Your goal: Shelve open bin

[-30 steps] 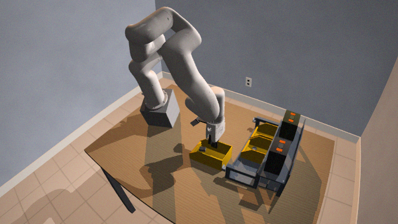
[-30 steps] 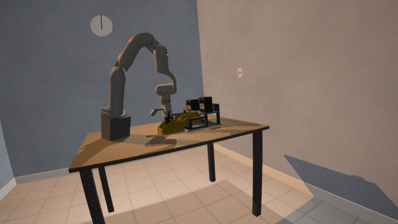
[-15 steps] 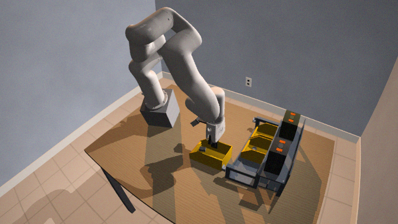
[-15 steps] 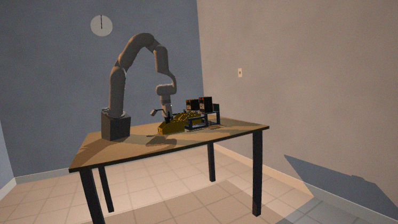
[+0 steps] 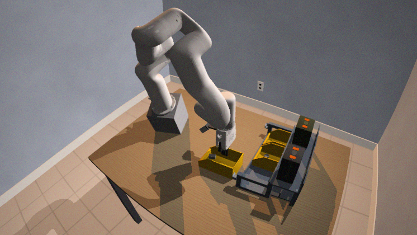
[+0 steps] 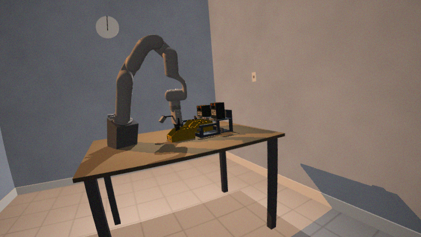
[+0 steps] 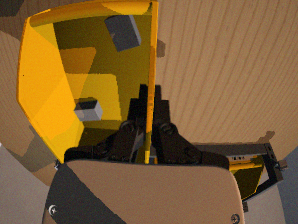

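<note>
Right now I have the claw [image 5: 223, 153] [image 6: 177, 127] [image 7: 149, 97] clamped on one long side wall of the yellow bin [image 5: 217, 167] [image 6: 182, 135] [image 7: 42, 90], with one finger inside it and the other outside. That bin is over the counter [image 5: 186, 214] [image 6: 126, 160] [image 7: 225, 75], near the shelf [image 5: 238, 181] [image 6: 200, 131] [image 7: 271, 159] and outside its row. From my views I can't tell whether its underside touches the wood. It looks about level, low front toward the arm's base [image 5: 180, 128] [image 6: 112, 141] and taller rear toward the shelf.

Two loose parts lie inside: a dark gray block [image 5: 212, 156] [image 7: 123, 33] near the front, close to the gripped wall, and a lighter gray block [image 7: 89, 110] farther back, across from it. Neither is between my fingers.

Over on the shelf, two yellow bins [image 5: 280, 135] [image 5: 269, 164] stand side by side, fronts facing out, with a small gray piece [image 5: 266, 155] visible in the nearer one from the top. Their free place [image 5: 258, 175] is at the end of the row beside that nearer bin. Behind the row, two black boxes [image 5: 302, 136] [image 5: 288, 169] [image 6: 202, 110] [image 6: 217, 110] with orange marks stand apart on the raised board.
</note>
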Robot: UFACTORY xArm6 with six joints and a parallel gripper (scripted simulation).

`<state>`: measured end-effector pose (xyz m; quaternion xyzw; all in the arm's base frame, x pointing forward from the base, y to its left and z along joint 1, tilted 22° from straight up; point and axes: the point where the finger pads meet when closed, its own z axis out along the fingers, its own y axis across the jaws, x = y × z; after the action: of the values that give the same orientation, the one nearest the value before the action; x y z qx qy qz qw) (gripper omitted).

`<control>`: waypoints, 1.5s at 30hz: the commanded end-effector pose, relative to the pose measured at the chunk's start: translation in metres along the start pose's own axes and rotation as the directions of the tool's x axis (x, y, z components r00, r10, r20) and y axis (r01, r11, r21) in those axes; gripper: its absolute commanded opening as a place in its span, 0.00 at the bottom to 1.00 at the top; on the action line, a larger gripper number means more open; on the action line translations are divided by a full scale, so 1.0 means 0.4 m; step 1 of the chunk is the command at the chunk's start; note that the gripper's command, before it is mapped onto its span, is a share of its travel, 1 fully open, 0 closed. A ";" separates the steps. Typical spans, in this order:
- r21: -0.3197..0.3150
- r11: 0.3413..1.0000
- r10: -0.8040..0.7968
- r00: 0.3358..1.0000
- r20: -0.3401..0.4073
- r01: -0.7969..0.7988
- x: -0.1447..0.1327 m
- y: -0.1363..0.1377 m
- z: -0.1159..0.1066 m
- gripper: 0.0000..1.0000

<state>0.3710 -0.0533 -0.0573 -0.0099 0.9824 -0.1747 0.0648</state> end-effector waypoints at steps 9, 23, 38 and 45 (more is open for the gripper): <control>0.000 1.000 0.001 1.000 0.004 -0.001 -0.006 -0.001 0.000 0.00; 0.000 1.000 0.001 1.000 0.004 -0.001 -0.009 0.000 0.003 0.00; 0.001 1.000 0.001 1.000 0.005 -0.001 -0.010 -0.001 0.004 0.28; 0.001 1.000 0.001 1.000 0.005 -0.001 -0.010 -0.001 0.004 0.28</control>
<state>0.3740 -0.0542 -0.0588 -0.0095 0.9823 -0.1751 0.0660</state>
